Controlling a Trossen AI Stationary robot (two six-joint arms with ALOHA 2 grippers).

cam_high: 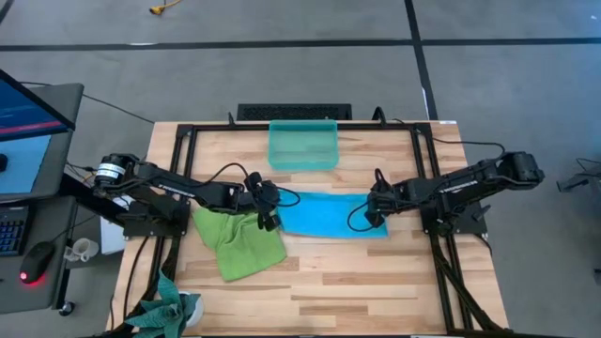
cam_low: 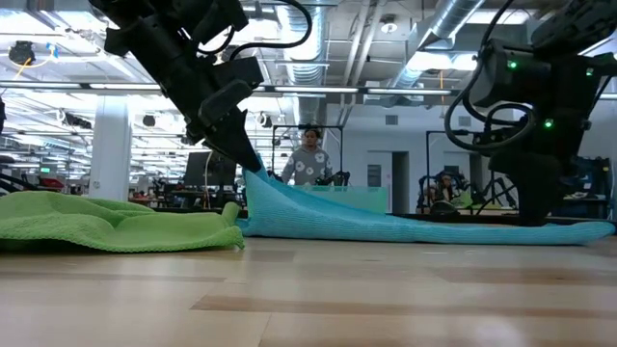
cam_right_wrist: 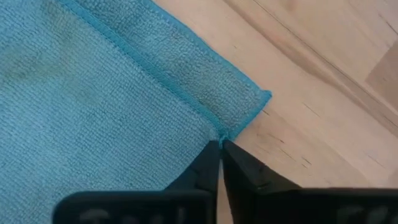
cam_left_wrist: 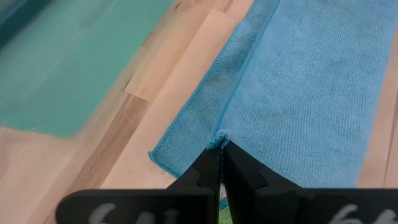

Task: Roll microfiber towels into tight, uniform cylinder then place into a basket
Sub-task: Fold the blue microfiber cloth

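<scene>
The sky-blue towel (cam_high: 329, 216) lies as a folded strip across the middle of the table. My left gripper (cam_high: 272, 211) is shut on its left end, and my right gripper (cam_high: 374, 214) is shut on its right end. The lime green towel (cam_high: 235, 242) lies crumpled on the table to the near left, beside the blue towel's left end. The translucent teal basket (cam_high: 303, 144) stands at the far edge, behind the blue towel, and also shows in the left wrist view (cam_left_wrist: 62, 68). My left gripper pinches the blue towel's left end at a hemmed edge (cam_left_wrist: 217, 137) between its two fingertips, slanting down from the left. That end (cam_low: 258, 183) is lifted off the table, and the towel slopes down from it to the table. My right gripper pinches the blue towel's stitched edge (cam_right_wrist: 219, 133) close to a folded-over corner (cam_right_wrist: 258, 99), with the fingers pointing down. In the low view this right end (cam_low: 569, 231) lies low on the table.
A darker teal cloth (cam_high: 164, 310) lies at the table's near left corner. A black frame (cam_high: 188, 131) runs around the table's sides. There is bare wood (cam_high: 376, 282) in front of the towels. People (cam_low: 308, 159) show in the room beyond the table.
</scene>
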